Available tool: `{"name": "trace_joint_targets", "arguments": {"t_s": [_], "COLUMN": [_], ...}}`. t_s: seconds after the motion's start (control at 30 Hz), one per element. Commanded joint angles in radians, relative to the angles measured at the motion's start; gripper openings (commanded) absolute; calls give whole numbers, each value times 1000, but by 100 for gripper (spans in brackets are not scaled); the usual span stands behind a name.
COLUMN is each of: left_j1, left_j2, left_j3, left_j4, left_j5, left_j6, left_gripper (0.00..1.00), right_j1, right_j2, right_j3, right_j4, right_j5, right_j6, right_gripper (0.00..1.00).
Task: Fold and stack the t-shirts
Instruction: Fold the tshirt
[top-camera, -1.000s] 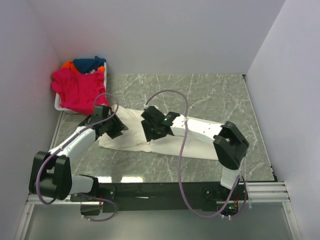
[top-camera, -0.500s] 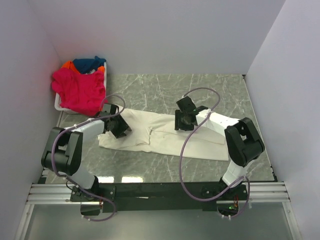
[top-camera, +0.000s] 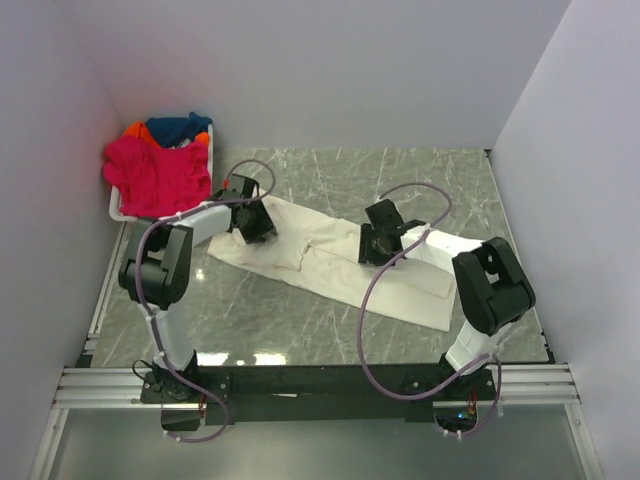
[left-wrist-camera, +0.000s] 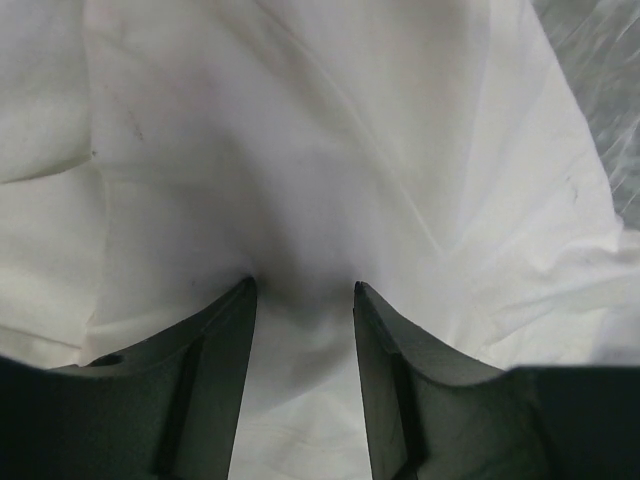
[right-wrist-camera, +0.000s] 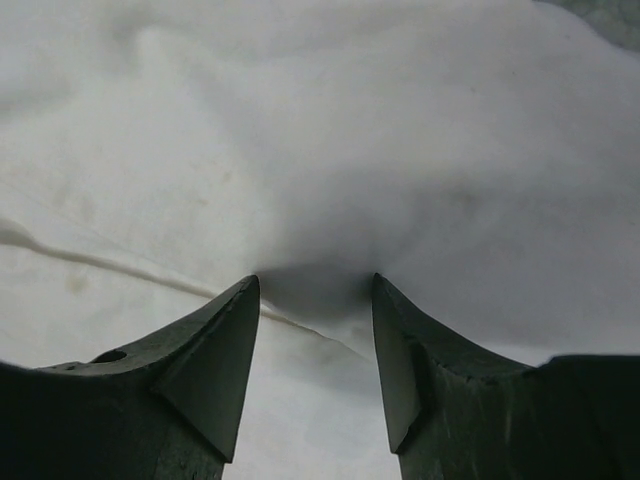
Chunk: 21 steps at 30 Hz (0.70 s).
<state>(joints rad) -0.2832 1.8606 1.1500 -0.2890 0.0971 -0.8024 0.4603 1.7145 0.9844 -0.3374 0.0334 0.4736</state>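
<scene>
1. Cream t-shirt (top-camera: 330, 268) lies flat on the grey-green marbled table (top-camera: 420, 180) in a long slanted band. Both tools are down on it.
2. Left gripper (top-camera: 258, 222) sits on the band's far-left end. The cloth runs away from it toward the right gripper.
3. Left wrist view: the two dark fingers (left-wrist-camera: 215, 365) stand partly apart, tips pressed onto the cream cloth. Bare cloth shows in the gap. Creases fan out ahead of the tips, and a strip of table shows at the far right of the tips.
4. Right gripper (top-camera: 378, 243) sits near the middle of the band, well apart from the left one. More of the shirt stretches beyond it to the right, toward its own arm's elbow.
5. Right wrist view: fingers (right-wrist-camera: 205, 350) also partly apart, tips on the cloth, with a shadowed dip of cloth between them. A thin seam line runs left from the left tip.
6. I cannot tell whether either tool pinches a fold; the jaws do not meet.
7. White plastic basket (top-camera: 116, 208) stands just left of the left gripper, in the far-left corner. A magenta pink t-shirt (top-camera: 160, 180) spills over its rim, with a dark blue t-shirt (top-camera: 178, 127) and an orange t-shirt (top-camera: 133, 130) behind it.
</scene>
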Motion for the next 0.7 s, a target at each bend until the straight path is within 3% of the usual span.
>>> {"name": "trace_joint_targets", "arguments": {"t_s": [0.0, 0.37, 0.53, 0.67], "left_j1": [-24, -70, -86, -86], "left_j2": [112, 321, 298, 207], "left_j3": [109, 486, 565, 582], "left_j4": [-74, -189, -219, -229], "left_j5": [-68, -86, -94, -125], "left_j6": [98, 196, 195, 158], "left_gripper": [50, 56, 61, 72], "right_j1": [1, 44, 52, 51], "right_j2": [-2, -130, -187, -214], "right_j3": [-81, -178, -118, -75], "right_j4": [-72, -109, -184, -235], "right_j5": [-59, -132, -87, -53], "right_j6": [45, 122, 91, 48], "right_gripper": [56, 55, 55, 55]}}
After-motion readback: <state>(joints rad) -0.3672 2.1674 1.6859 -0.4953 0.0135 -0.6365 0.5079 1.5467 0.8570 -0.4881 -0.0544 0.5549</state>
